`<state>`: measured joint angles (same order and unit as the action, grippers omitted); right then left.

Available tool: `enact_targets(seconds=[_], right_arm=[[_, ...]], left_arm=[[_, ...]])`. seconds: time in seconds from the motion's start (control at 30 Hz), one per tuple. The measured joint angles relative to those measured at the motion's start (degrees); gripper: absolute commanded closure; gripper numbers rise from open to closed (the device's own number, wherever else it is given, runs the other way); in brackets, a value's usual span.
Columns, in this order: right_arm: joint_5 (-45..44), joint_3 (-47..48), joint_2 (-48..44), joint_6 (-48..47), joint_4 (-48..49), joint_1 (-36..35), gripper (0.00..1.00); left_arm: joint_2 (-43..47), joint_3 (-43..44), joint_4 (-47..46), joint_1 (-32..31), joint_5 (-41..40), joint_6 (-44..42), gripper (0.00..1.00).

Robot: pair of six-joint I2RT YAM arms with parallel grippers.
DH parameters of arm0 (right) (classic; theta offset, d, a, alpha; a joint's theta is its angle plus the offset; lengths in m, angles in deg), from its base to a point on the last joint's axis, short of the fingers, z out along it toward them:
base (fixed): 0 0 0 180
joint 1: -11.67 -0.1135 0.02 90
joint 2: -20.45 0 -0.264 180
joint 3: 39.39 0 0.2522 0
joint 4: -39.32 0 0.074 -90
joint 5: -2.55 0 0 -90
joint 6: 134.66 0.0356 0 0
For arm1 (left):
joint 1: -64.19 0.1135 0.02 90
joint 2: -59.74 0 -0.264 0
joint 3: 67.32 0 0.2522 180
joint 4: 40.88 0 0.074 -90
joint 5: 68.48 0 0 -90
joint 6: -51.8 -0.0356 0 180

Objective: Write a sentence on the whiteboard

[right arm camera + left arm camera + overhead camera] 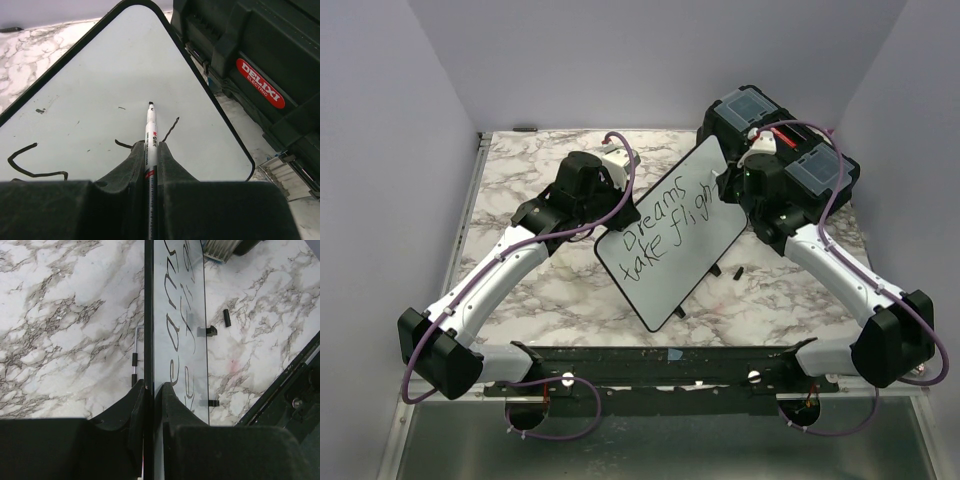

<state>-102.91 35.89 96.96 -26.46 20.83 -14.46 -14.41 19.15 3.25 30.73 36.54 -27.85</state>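
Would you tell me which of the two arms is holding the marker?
The right fingers hold the marker, its tip pointing at the whiteboard; the left fingers clamp the whiteboard's edge instead.

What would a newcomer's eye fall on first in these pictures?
First the whiteboard, set askew in the middle, with its black handwritten sentence starting "Dreams take". Then the left gripper clamped on its rim, and the right gripper holding a marker, tip toward the board, beside the black toolbox at the far right.
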Motion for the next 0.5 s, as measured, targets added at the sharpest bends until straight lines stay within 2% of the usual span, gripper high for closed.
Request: enact_targets(seconds=[0.5], right_arm=[[0.96, -3.04, -0.22, 1.38, 0.81, 0.37, 0.99]], left_arm=[[0.00, 0.00, 0.31, 0.00, -0.07, 0.11, 1.00]])
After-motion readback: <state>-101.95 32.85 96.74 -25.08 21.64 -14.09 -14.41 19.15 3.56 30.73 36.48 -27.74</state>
